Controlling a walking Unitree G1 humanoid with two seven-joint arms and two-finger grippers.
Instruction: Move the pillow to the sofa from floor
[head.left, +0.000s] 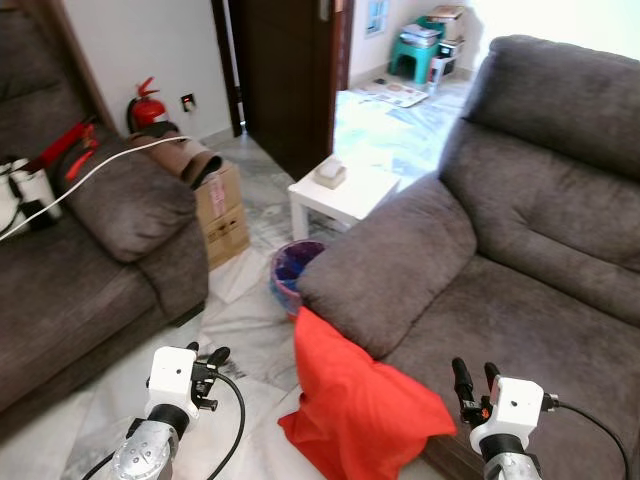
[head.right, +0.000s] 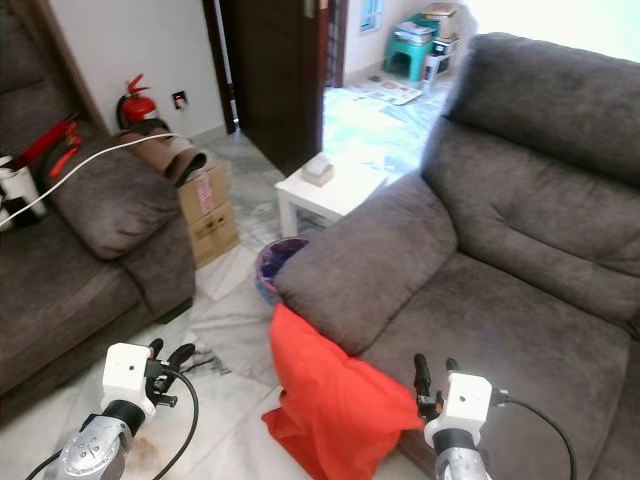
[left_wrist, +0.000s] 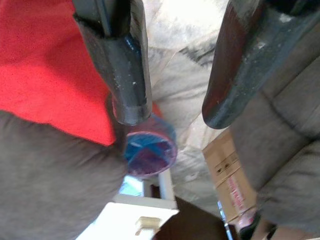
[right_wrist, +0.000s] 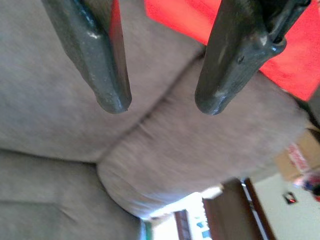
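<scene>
A red pillow (head.left: 355, 400) stands on the marble floor, leaning against the front corner of the grey sofa (head.left: 520, 250) on the right, just below its armrest (head.left: 385, 260). My left gripper (head.left: 205, 357) hovers over the floor to the pillow's left, open, nothing between its fingers (left_wrist: 127, 65). My right gripper (head.left: 475, 377) is above the sofa seat's front edge, right of the pillow, open and empty. The red pillow (left_wrist: 45, 65) also appears in the left wrist view, and its red fabric (right_wrist: 300, 55) lies beyond the right fingers (right_wrist: 100, 55).
A blue-lined waste bin (head.left: 293, 272) stands behind the pillow, beside a small white table (head.left: 340, 195). A second grey sofa (head.left: 90, 260) with a white cable is at left, with a cardboard box (head.left: 222, 215) and fire extinguisher (head.left: 148, 108) beyond. An open doorway lies ahead.
</scene>
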